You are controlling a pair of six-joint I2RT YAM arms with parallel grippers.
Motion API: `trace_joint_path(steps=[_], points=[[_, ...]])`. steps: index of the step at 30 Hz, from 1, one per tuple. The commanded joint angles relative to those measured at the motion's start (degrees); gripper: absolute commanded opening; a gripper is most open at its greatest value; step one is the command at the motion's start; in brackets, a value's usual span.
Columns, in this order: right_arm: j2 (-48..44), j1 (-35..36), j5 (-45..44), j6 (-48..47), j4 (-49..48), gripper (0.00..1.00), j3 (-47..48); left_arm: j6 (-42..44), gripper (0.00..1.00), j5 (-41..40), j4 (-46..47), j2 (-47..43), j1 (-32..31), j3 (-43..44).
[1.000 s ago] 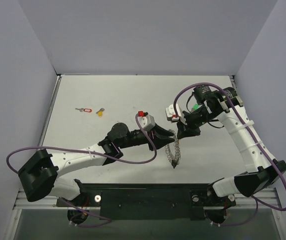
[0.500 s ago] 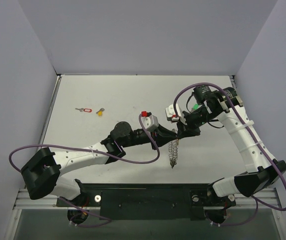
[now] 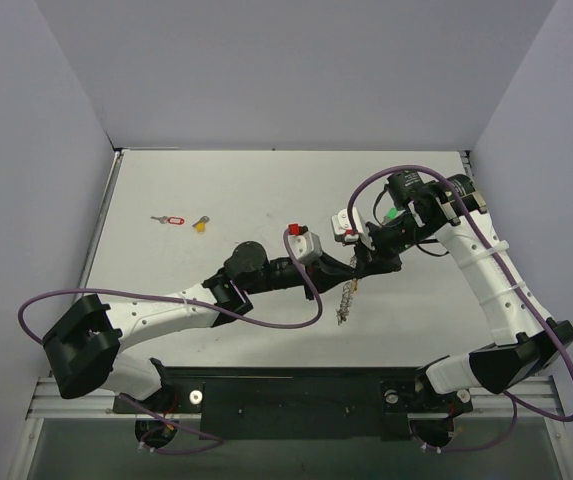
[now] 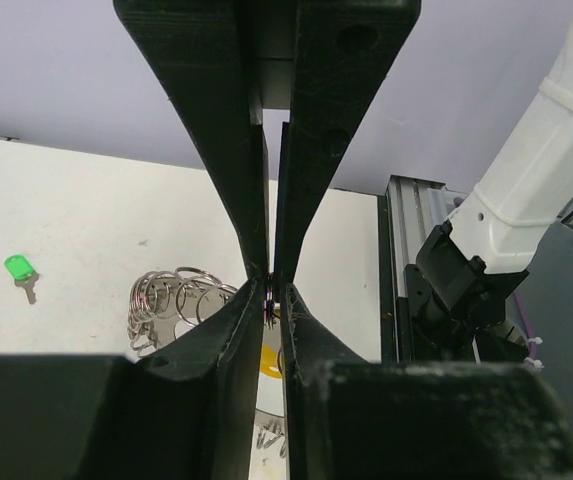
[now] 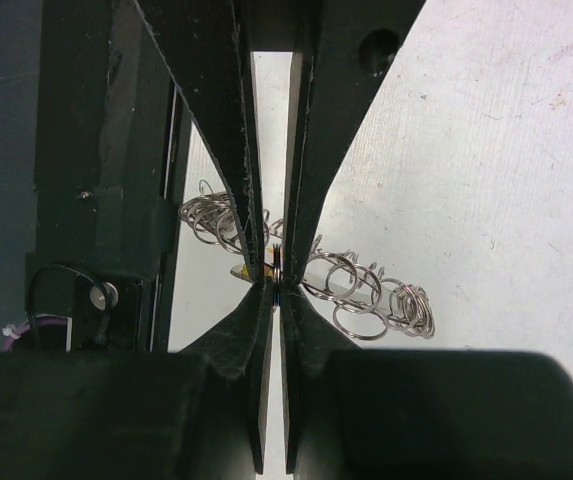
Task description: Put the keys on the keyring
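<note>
Left gripper [image 4: 269, 285] and right gripper [image 5: 274, 275], tips meeting, each pinch the keyring [image 3: 345, 300] with jaws nearly closed, its links trailing toward the near edge mid-desk [image 3: 266, 190], well apart from the red-tag key [image 3: 169, 219] and yellow key [image 3: 200, 224].

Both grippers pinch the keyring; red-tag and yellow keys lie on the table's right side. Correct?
No: the top view shows the red-tag key and yellow key on the table's left side. The left gripper and right gripper do pinch the keyring.
</note>
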State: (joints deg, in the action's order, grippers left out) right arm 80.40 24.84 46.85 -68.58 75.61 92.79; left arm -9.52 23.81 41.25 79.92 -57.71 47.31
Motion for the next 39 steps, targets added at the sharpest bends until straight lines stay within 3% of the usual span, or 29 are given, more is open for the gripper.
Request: trace_joint_path(steps=[1,18,20,21,25,26,29,31,36,38,39], points=[[-0.16,0.30,2.46,0.29,14.47,0.00,1.16,1.96,0.22,-0.52,-1.88,-0.12,-0.47,2.52],[-0.33,0.30,2.63,0.11,14.47,0.00,0.90,0.99,0.20,-0.70,-0.56,-0.29,-0.38,3.14],[-0.42,0.30,2.63,0.11,14.30,0.00,0.81,0.82,0.11,-0.17,-0.47,-0.20,-0.38,3.23],[-0.42,0.30,2.72,0.11,14.30,0.00,0.90,0.73,0.00,0.18,-0.47,0.06,-0.38,3.31],[-0.24,0.21,3.07,0.11,14.30,0.00,0.63,0.73,0.00,1.24,0.05,-0.29,-0.30,2.79],[-0.24,0.12,3.68,0.63,14.04,0.05,0.72,0.38,0.00,0.89,1.62,-0.73,-0.21,1.83],[-0.42,-1.81,6.14,1.16,14.03,0.31,1.07,-1.64,0.00,-2.27,7.16,-2.22,-0.12,-1.16],[-0.77,-3.65,8.77,1.34,14.30,0.40,1.16,-2.52,0.00,-3.24,11.54,-3.28,0.14,-4.05],[-3.23,-9.88,14.75,4.05,12.20,0.47,-0.68,-8.74,0.00,-3.60,24.12,-4.07,1.37,-9.51],[-5.07,-12.08,17.83,10.89,6.67,0.47,-3.22,-10.86,0.00,-4.04,28.87,-3.72,1.73,-10.66],[-6.99,-12.53,19.84,19.27,-0.66,0.47,-6.71,-11.39,0.00,-4.12,30.88,-3.63,1.73,-11.18]])
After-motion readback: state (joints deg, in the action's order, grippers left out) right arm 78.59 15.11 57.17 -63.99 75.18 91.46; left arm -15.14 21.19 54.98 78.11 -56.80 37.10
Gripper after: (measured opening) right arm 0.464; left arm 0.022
